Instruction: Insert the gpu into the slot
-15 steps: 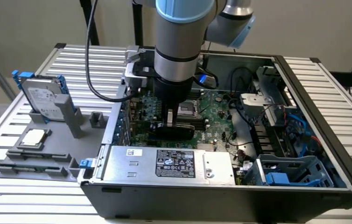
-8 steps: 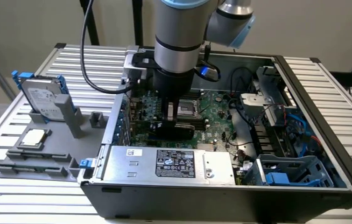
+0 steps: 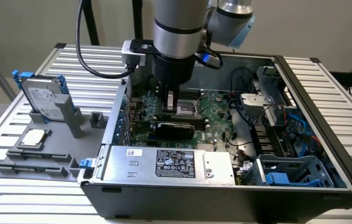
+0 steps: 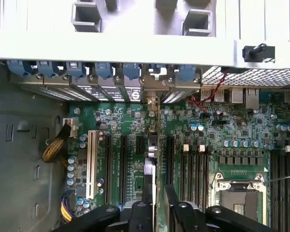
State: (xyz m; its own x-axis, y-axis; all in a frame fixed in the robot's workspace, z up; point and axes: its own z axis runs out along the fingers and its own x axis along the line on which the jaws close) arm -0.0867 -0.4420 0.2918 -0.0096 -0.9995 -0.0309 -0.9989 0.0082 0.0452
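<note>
Fingers (image 4: 174, 205) parted — above the gpu (image 3: 174, 129)

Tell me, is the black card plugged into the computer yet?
Yes, it seems. Done: the gpu stands on edge on the green motherboard inside the case. In hand: the gripper is right over the card's top edge, close to it. Left: I cannot tell whether the card is pressed fully down.
</note>
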